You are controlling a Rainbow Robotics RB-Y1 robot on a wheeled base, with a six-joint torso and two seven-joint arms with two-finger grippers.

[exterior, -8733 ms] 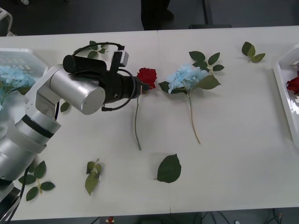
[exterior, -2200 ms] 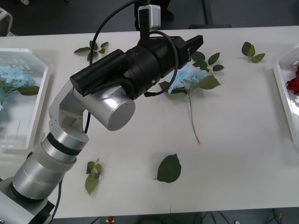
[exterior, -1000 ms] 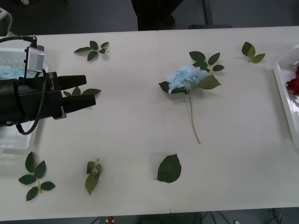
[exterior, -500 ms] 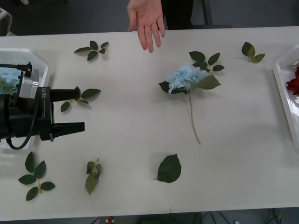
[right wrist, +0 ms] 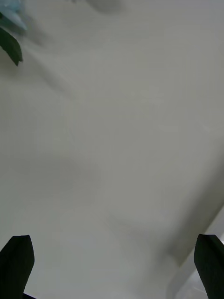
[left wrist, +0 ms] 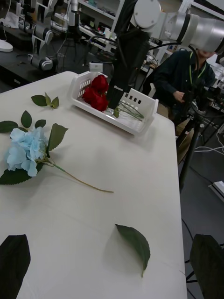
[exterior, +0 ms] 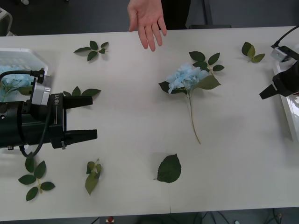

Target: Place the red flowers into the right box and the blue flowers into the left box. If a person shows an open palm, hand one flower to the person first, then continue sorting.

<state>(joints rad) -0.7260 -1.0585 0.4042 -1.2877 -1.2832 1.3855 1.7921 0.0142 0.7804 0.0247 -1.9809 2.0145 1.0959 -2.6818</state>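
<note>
A person's hand (exterior: 147,21) is held out, palm open, over the table's far edge. One blue flower (exterior: 187,77) (left wrist: 25,147) lies on the table right of centre, stem toward me. More blue flowers (exterior: 10,83) lie in the left box (exterior: 25,55). My left gripper (exterior: 93,116) (left wrist: 112,266) hovers open and empty beside that box, pointing right. Red flowers (left wrist: 95,88) lie in the right box (left wrist: 135,122) (exterior: 286,105). My right gripper (exterior: 264,93) (right wrist: 112,266) is open and empty at that box's inner rim.
Loose green leaf sprigs (exterior: 92,49) (exterior: 252,51) (exterior: 35,179) and a broad leaf (exterior: 169,168) (left wrist: 135,240) lie scattered on the white table (exterior: 131,93). A seated person (left wrist: 184,79) and shelving stand beyond the right box.
The red flower that lay mid-table is gone from the table. An open palm came in at the far edge. My left gripper drew back near the left box; my right arm has entered.
</note>
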